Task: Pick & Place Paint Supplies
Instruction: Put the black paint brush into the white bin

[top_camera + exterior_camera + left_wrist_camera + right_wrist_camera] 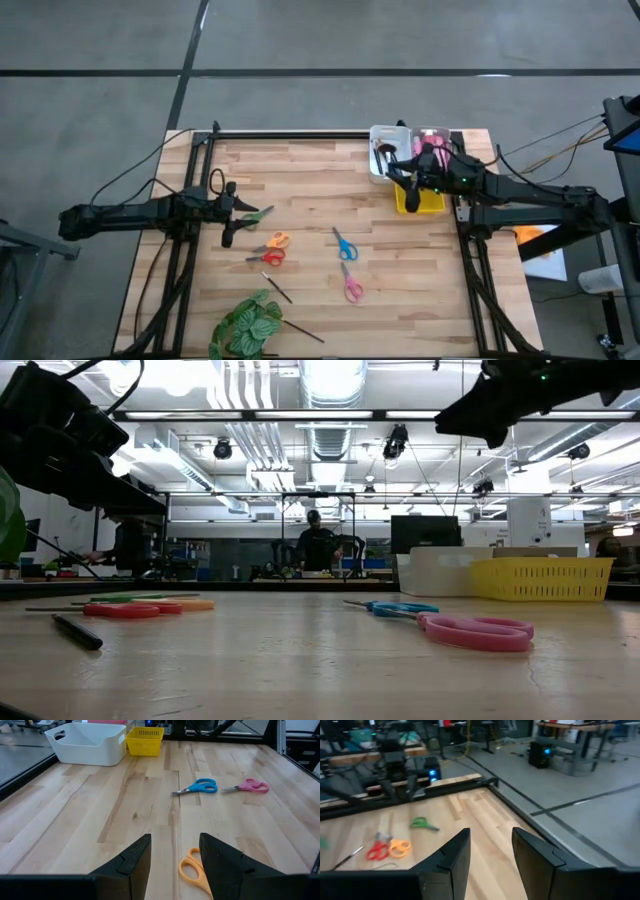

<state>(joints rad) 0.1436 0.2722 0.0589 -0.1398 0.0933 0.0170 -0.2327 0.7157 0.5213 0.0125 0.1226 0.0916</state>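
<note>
High view: the left gripper (228, 212) hovers at left centre with its fingers spread and nothing between them, beside the green scissors (257, 214). The right gripper (397, 170) hangs at upper right over the white bin (383, 135) and yellow basket (433, 205), fingers parted, holding nothing. Orange scissors (277, 241), red scissors (269, 257), blue scissors (345, 244) and pink scissors (351, 286) lie mid-frame.
</note>
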